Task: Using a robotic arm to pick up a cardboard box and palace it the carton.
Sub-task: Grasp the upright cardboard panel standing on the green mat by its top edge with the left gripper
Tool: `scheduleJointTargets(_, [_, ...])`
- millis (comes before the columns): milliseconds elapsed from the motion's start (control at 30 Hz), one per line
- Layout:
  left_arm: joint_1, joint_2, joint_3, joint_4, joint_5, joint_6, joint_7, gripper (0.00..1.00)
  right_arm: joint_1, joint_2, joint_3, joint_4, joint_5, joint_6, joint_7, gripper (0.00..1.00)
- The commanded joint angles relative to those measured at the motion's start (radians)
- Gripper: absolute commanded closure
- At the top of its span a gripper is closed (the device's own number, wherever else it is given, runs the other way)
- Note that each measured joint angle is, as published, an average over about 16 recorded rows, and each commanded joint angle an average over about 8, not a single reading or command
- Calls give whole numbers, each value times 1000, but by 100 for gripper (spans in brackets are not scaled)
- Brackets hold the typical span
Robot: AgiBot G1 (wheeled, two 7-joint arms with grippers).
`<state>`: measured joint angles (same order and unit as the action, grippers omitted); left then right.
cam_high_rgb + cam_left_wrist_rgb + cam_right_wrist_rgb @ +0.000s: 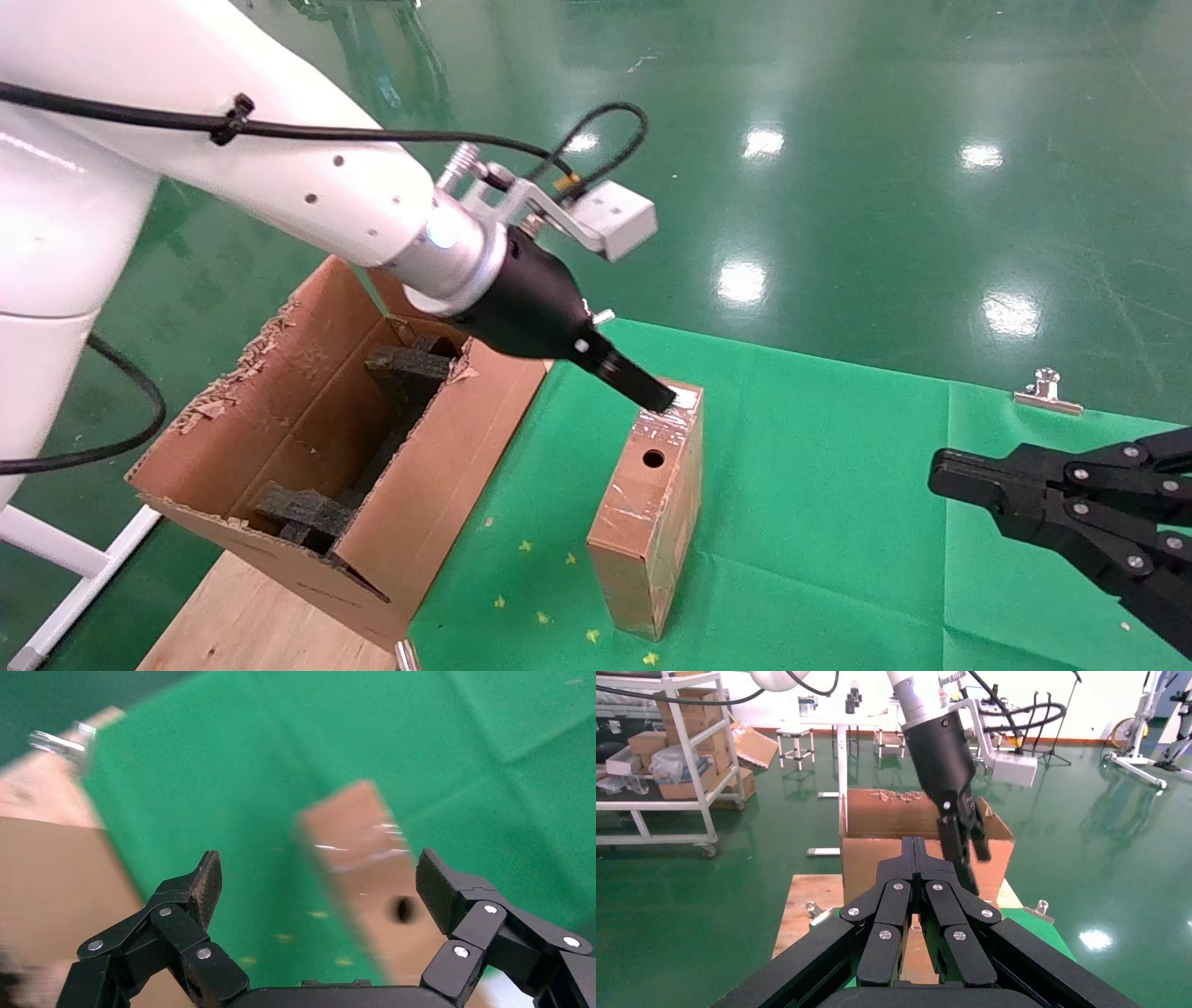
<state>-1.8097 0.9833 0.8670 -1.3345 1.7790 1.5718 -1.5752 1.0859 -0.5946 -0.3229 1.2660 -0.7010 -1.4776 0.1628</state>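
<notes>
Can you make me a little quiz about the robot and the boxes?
1. True or false: the cardboard box is already inside the carton.
2. Which gripper is over the cardboard box? A) the left gripper B) the right gripper
3. Fill in: the left gripper's fingers are ____, one on each side of the box in the left wrist view.

Key:
1. False. It stands on the green cloth, beside the carton.
2. A. The right gripper waits off to the side with its fingers together.
3. Open.
</notes>
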Motion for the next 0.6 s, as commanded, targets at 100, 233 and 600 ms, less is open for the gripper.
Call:
scheduleJointTargets(100, [-18, 17, 54, 0, -50, -1, -96, 0, 0, 0, 0, 0, 0, 0, 0, 100])
scheduleJointTargets(233, [-32, 31, 106, -3, -65, -5, -141, 0, 0, 0, 0, 0, 0, 0, 0, 100])
scheduleJointTargets(600, [-55, 64, 243, -9, -69, -17, -187, 0, 0, 0, 0, 0, 0, 0, 0, 100])
